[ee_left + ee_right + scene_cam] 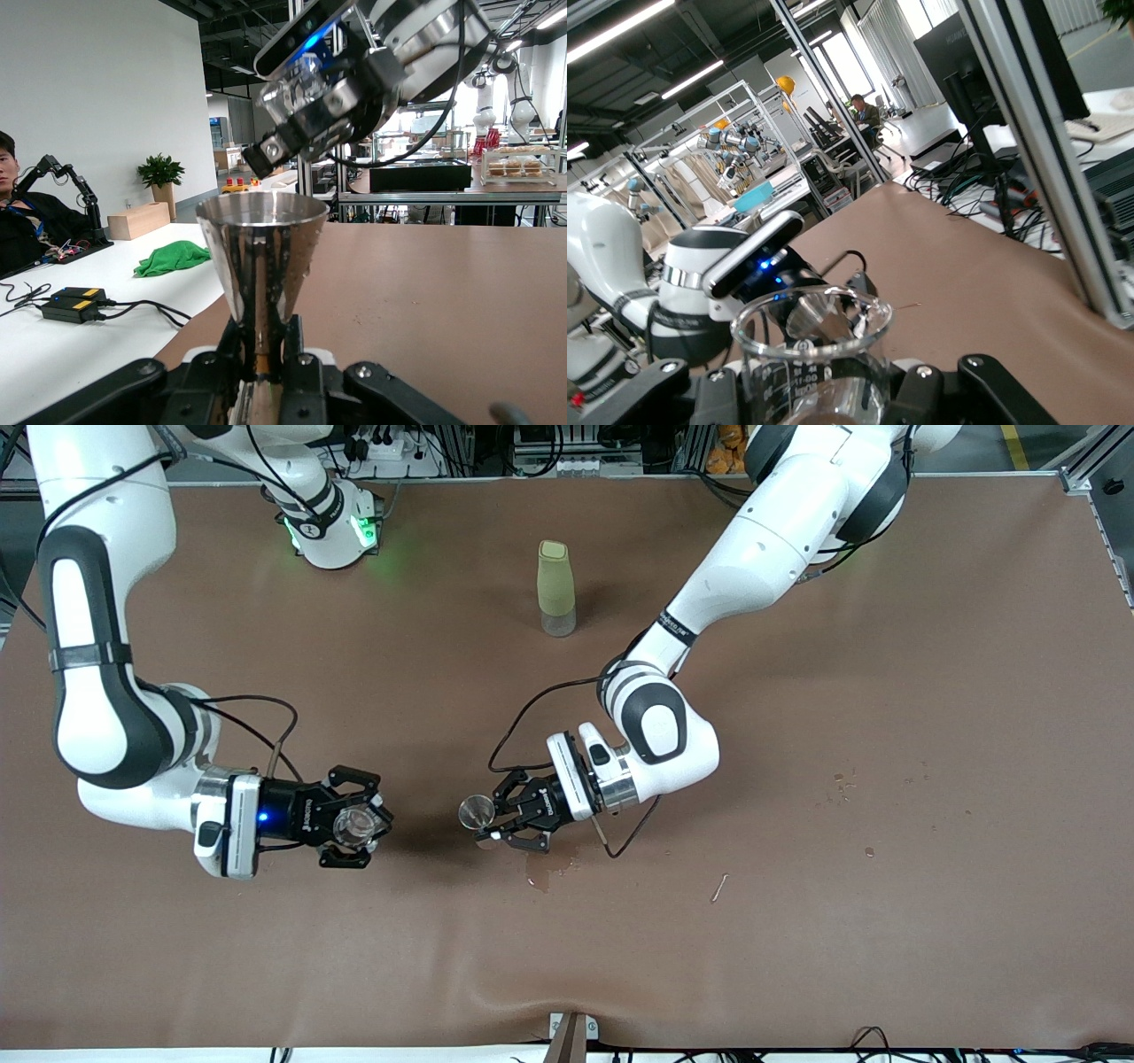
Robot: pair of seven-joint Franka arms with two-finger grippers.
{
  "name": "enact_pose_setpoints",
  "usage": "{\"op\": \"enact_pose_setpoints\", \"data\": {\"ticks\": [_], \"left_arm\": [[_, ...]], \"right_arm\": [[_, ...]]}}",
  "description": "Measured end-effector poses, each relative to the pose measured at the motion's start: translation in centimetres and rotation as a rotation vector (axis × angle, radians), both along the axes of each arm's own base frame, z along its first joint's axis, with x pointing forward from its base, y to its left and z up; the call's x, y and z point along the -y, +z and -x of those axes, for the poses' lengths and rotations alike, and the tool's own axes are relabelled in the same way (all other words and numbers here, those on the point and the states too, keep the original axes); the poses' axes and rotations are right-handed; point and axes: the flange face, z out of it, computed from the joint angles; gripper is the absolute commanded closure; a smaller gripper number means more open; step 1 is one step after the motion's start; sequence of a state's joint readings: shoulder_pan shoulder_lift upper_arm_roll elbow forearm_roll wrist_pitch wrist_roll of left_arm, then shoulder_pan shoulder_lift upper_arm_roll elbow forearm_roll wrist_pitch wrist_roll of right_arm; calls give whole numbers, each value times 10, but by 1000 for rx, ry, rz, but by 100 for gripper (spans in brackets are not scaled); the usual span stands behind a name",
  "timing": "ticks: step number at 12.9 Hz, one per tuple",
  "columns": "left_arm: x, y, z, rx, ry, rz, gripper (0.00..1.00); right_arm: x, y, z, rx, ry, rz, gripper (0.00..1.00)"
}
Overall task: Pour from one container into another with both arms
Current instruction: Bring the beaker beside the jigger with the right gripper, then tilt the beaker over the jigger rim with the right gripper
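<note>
Both arms hold vessels above the brown table, the jigger cup's mouth facing up.

Front view: right gripper [359, 828], lower left of centre, is clamped on a clear glass beaker [354, 825]. Left gripper [496, 819], at centre, is clamped on a metal jigger cup [477, 813]; a wet patch [549, 864] lies on the table [886, 921] just below it. A green bottle [555, 589] stands upright at upper centre, well apart from both grippers.
Left wrist view: the jigger cup [261, 257] fills the centre, its waist pinched between the fingers [297, 341]; the right gripper with its beaker [297, 88] hangs at upper centre.
Right wrist view: the beaker [811, 359] sits at lower centre; the left gripper [824, 297] and its cup show through the glass.
</note>
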State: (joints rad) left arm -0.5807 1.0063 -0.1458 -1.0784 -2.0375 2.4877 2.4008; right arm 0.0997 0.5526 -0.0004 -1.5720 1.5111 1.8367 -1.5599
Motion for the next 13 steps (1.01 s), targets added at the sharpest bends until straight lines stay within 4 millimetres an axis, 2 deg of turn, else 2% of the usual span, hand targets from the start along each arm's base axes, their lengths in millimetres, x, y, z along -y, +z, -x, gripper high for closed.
{"op": "enact_pose_setpoints", "data": {"ticks": [5, 7, 9, 13], "left_arm": [[4, -10, 5, -11, -7, -6, 100], [6, -11, 6, -12, -10, -6, 100], [6, -13, 7, -14, -12, -8, 100], [6, -17, 8, 22, -14, -22, 100]], "right_arm": [[-57, 11, 10, -99, -21, 37, 100], [-73, 12, 13, -129, -35, 52, 100], [-80, 13, 15, -179, -43, 50, 100], [-80, 20, 25, -263, -57, 43, 100]]}}
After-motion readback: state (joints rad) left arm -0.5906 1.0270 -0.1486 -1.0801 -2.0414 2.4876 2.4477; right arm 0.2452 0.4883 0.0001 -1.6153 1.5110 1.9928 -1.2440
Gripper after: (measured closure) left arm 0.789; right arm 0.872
